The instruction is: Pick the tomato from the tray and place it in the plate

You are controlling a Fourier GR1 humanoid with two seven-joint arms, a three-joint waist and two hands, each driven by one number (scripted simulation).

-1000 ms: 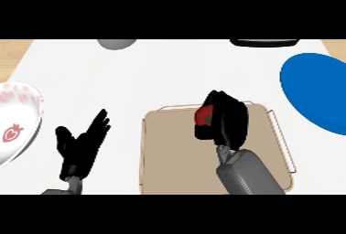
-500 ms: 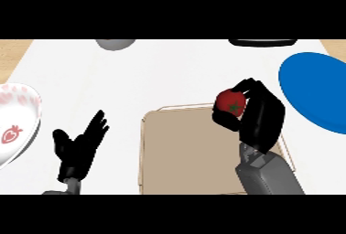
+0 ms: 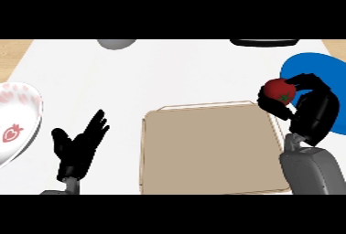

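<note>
The white surface (image 3: 175, 77) spreads wide under me, and the tan tray (image 3: 209, 151) sits in the middle of it with nothing lying in it. Off at the right edge is the blue plate (image 3: 317, 68), only partly in view, and that's my target. At the left edge there's a white bowl with a strawberry print (image 3: 17, 123), not my concern.

My right hand (image 3: 307, 107) is up above the tray's right-hand corner, fingers curled round the tomato (image 3: 278, 89), which is off the tray and held just beside the blue plate's near rim, not over its middle yet. My left hand (image 3: 81, 144) rests open, fingers up, left of the tray.

Here's the risk, as I judge it: if I let go from here, the tomato could land on the rim or on the surface short of the plate and roll off. A round thing released from height may also bounce out. I'd want to be over the plate's centre and low before I uncurl.
</note>
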